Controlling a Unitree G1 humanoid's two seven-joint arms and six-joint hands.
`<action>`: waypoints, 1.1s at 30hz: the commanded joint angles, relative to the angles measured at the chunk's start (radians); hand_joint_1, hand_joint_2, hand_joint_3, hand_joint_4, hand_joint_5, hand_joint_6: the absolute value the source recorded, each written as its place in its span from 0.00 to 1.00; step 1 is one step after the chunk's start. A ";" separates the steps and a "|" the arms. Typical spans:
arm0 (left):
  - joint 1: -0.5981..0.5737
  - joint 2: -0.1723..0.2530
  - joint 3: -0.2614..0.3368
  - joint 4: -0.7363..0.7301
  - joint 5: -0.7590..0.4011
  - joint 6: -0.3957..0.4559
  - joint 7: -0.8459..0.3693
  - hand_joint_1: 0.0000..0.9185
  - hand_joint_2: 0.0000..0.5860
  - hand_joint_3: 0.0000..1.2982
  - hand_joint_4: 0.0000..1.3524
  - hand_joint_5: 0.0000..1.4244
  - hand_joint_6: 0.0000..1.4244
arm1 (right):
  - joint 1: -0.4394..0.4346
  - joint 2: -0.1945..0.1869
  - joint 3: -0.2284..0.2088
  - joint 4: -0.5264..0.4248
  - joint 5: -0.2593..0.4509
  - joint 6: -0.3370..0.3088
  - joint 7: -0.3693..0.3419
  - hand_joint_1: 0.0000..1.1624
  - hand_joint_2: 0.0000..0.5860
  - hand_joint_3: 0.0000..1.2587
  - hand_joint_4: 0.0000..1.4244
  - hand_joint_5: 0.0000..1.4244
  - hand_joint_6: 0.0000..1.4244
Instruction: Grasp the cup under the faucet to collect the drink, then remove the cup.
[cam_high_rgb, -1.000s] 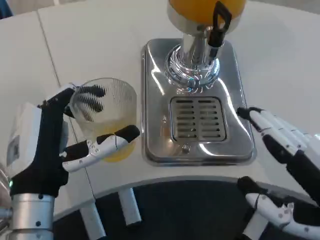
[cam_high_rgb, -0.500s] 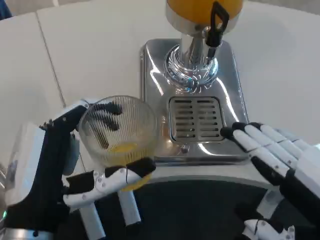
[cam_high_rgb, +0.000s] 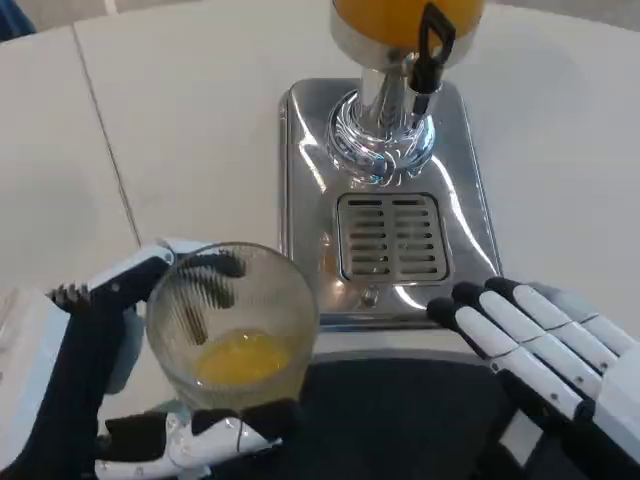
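My left hand (cam_high_rgb: 110, 390) is gripping the ribbed clear plastic cup (cam_high_rgb: 233, 325): dark fingers are wrapping its far side, showing through the wall, and the thumb is crossing under its near side. The cup is sitting upright in that grip, off the near-left corner of the steel drip tray (cam_high_rgb: 388, 215), clear of the grate (cam_high_rgb: 392, 238). A shallow pool of orange juice (cam_high_rgb: 240, 357) is lying in the cup's bottom.

My right hand (cam_high_rgb: 545, 350) is holding nothing, fingers stretched out flat and slightly apart, fingertips (cam_high_rgb: 447, 311) reaching the tray's near-right edge; I cannot tell whether they are touching it.

The juice dispenser (cam_high_rgb: 400, 60) is standing at the far end of the tray, chrome column under an orange tank, its black faucet lever (cam_high_rgb: 432, 45) above the grate. The tray is resting on the white table (cam_high_rgb: 180, 120).
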 joint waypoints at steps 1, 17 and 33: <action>0.025 -0.012 0.006 -0.026 0.014 -0.083 -0.002 0.91 0.00 0.80 0.83 0.85 1.00 | 0.009 0.018 0.016 -0.018 -0.017 -0.020 -0.008 0.06 0.99 0.02 0.00 0.00 0.02; 0.035 -0.033 0.028 -0.017 0.036 -0.177 -0.018 0.91 0.00 0.80 0.83 0.85 1.00 | 0.019 0.078 0.062 -0.071 -0.066 -0.001 0.000 0.04 1.00 0.02 0.00 0.00 0.01; 0.017 -0.056 0.023 -0.012 0.049 -0.188 -0.026 0.91 0.00 0.80 0.83 0.85 1.00 | 0.033 0.152 0.166 -0.086 -0.144 0.000 -0.001 0.04 1.00 0.02 0.00 0.00 0.01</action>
